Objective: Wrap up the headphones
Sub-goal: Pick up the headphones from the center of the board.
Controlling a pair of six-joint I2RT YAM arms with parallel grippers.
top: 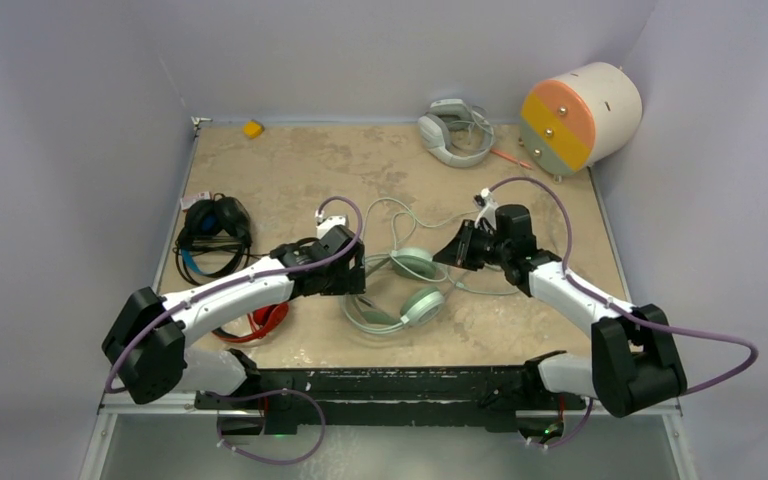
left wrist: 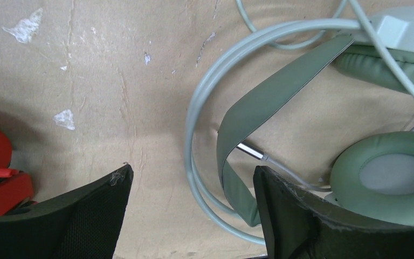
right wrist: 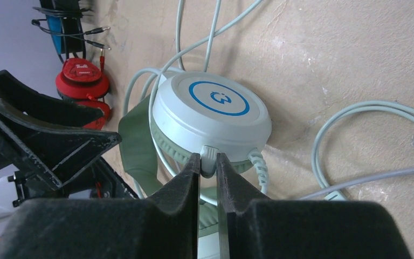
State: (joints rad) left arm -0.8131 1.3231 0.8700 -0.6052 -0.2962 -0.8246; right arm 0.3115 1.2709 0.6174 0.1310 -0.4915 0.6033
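Tabletop [top: 290,170], tan and scuffed, is filling the middle of the overhead view. A drum [top: 580,118] banded in orange, yellow and green is lying on its side at the upper right corner. At the centre, between my two arms, the mint-green headphones [top: 423,305] are lying with their pale cable [right wrist: 388,108] trailing loose in loops across the table. The black headphones with blue cups [top: 212,228] are sitting at the left edge. The red-and-black headphones [top: 268,322] are lying just below them, partly under my left arm. A grey-white headset [top: 455,130] is resting at the upper edge, near the drum. My left gripper [left wrist: 191,172] is standing wide open over the mint headband [left wrist: 280,91], holding nothing. My right gripper [right wrist: 208,162] is nearly closed, pinching a small white nub on the rim of one mint ear cup [right wrist: 210,108]. A little yellow object [top: 252,128] is sitting at the upper left corner.
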